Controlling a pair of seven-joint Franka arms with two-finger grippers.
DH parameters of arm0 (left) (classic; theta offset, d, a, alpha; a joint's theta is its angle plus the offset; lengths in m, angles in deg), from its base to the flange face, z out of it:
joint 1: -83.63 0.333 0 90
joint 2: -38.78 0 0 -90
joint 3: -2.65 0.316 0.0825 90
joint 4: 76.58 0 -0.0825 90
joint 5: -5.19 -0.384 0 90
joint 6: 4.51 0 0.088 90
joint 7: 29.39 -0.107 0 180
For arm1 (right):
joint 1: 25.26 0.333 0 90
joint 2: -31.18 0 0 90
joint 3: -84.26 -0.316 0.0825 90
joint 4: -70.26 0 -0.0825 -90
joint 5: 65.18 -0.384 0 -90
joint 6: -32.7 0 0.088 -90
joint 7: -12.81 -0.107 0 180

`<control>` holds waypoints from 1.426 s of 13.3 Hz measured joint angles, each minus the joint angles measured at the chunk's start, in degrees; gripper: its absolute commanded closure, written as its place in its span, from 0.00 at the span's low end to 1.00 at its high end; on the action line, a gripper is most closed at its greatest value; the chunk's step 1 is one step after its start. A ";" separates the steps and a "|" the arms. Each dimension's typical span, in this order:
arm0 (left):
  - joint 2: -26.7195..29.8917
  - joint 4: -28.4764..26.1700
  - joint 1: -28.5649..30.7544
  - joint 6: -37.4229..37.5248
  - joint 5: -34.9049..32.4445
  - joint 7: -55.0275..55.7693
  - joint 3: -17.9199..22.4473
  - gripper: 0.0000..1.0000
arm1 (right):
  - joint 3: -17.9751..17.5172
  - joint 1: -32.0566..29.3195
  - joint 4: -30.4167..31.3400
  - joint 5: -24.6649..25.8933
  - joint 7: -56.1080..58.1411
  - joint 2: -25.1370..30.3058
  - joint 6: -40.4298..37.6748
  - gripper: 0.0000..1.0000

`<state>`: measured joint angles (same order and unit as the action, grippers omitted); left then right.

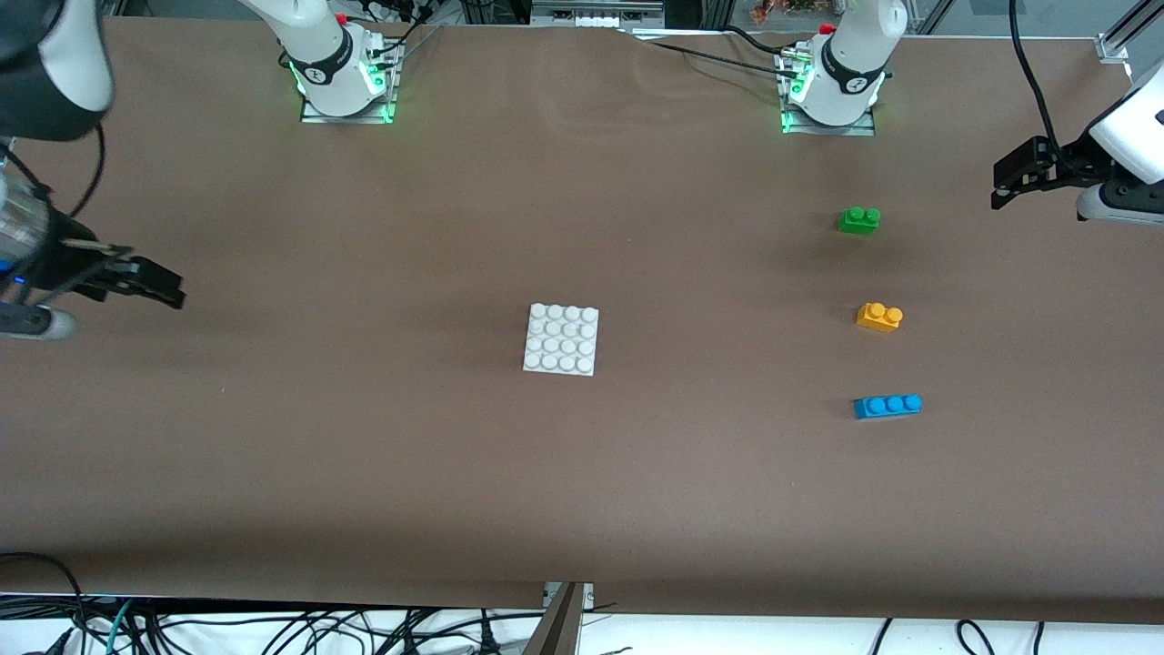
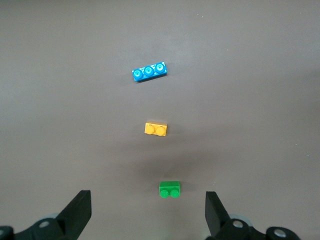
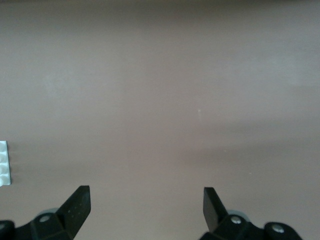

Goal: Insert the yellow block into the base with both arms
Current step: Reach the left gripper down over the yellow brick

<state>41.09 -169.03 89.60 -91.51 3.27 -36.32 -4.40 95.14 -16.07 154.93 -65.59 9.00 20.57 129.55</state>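
On the brown table (image 1: 364, 473), the blue brick (image 1: 888, 406) lies nearest the front camera, toward the left arm's end. Next farther lie the yellow block (image 1: 879, 317) and, mid-table, the white base (image 1: 562, 339), well apart. The green brick (image 1: 859, 220) lies farther still. No writing is readable. The left pincer (image 2: 148, 212) and right pincer (image 3: 146, 207) hang released over bare table at their own ends
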 measured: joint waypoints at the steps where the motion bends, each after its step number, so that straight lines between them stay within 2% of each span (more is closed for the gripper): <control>1: 0.00 0.00 -0.02 0.00 0.00 0.00 -0.05 0.00 | 0.01 -1.38 0.07 -0.01 0.57 1.06 -0.17 0.00; 5: -0.03 0.01 -0.11 -0.81 0.00 0.00 -0.07 0.00 | -0.07 -2.66 0.49 -0.02 1.60 3.31 -0.67 0.00; 10: -0.39 0.01 0.61 -4.18 0.47 0.26 1.27 0.00 | -0.10 -3.48 1.60 -0.02 1.76 3.47 -1.04 0.00; 19: -5.87 -0.09 1.29 -4.76 1.60 0.23 1.65 0.00 | -0.14 -3.71 1.62 -0.02 1.87 3.47 -1.15 0.00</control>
<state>35.22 -169.12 90.89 -96.27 4.87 -36.09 -2.75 95.01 -19.78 156.55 -65.61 10.87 24.04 128.40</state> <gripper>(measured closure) 0.000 0.000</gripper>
